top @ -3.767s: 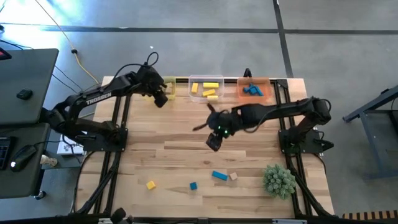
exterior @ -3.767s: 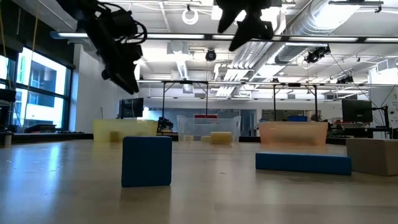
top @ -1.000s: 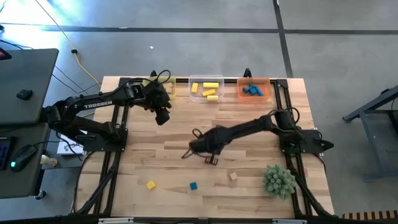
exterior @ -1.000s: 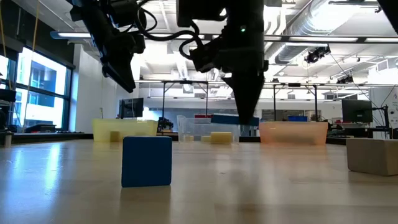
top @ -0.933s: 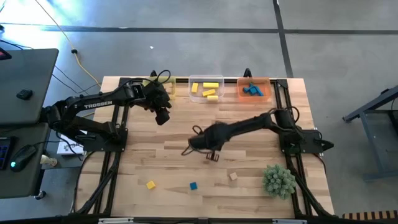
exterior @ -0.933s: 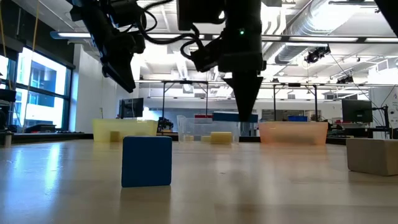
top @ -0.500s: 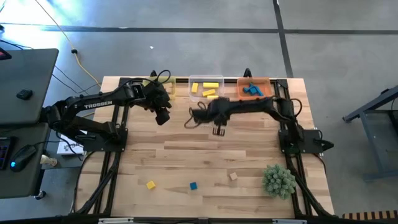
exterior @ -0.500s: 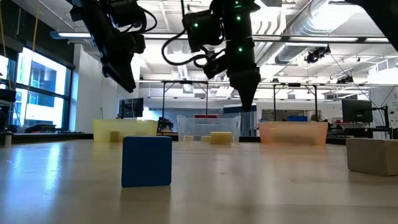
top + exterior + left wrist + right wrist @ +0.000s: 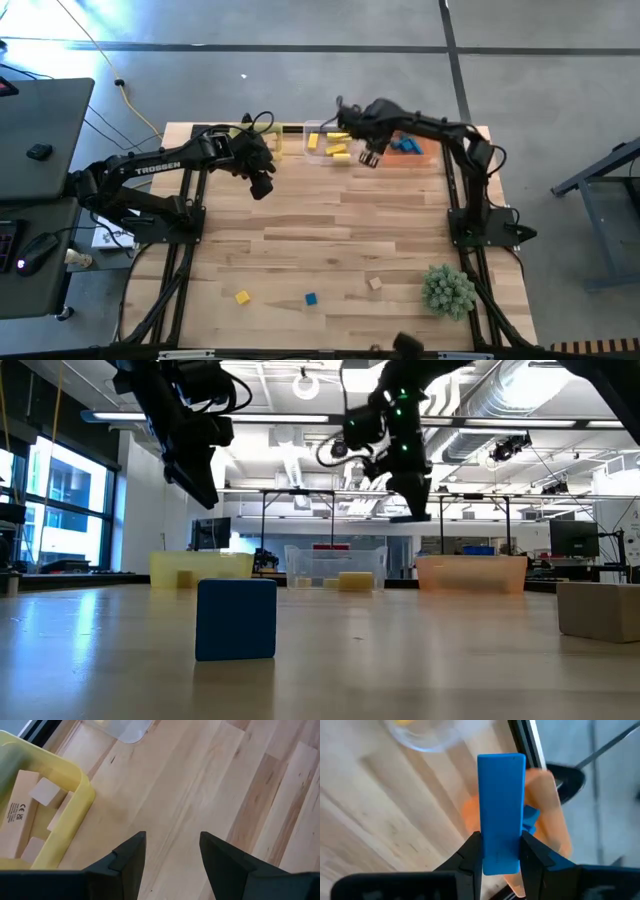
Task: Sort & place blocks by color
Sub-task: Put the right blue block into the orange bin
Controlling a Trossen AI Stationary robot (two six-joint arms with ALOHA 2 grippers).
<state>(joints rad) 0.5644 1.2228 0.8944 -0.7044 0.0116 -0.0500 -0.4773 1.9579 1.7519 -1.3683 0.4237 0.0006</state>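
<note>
My right gripper (image 9: 370, 158) is shut on a blue bar block (image 9: 501, 810), high above the table's far side, between the clear tub (image 9: 330, 143) with yellow blocks and the orange tub (image 9: 408, 146) with blue blocks. My left gripper (image 9: 262, 186) hangs open, with nothing between its fingers, beside the yellow tub (image 9: 55, 820), which holds tan blocks (image 9: 41, 792). A yellow block (image 9: 242, 297), a blue cube (image 9: 311, 298) and a tan block (image 9: 375, 284) lie loose near the table's front edge. My right gripper pinches the blue bar's two long sides (image 9: 492, 855) between its two fingers (image 9: 530, 854). The fingers come from above, pointing down (image 9: 410, 500). The bar is lifted clear of the table, with the orange tub (image 9: 547, 815) showing behind it.
A green spiky ball (image 9: 447, 290) sits at the front right corner. The three tubs stand in a row along the far edge. In the low view the blue cube (image 9: 236, 619) and tan block (image 9: 598, 610) rest flat on the wood.
My right gripper, now shut on the blue bar, has swung from the middle of the table up and toward the far edge, ending between the clear and orange tubs. The bar has been lifted off the table.
</note>
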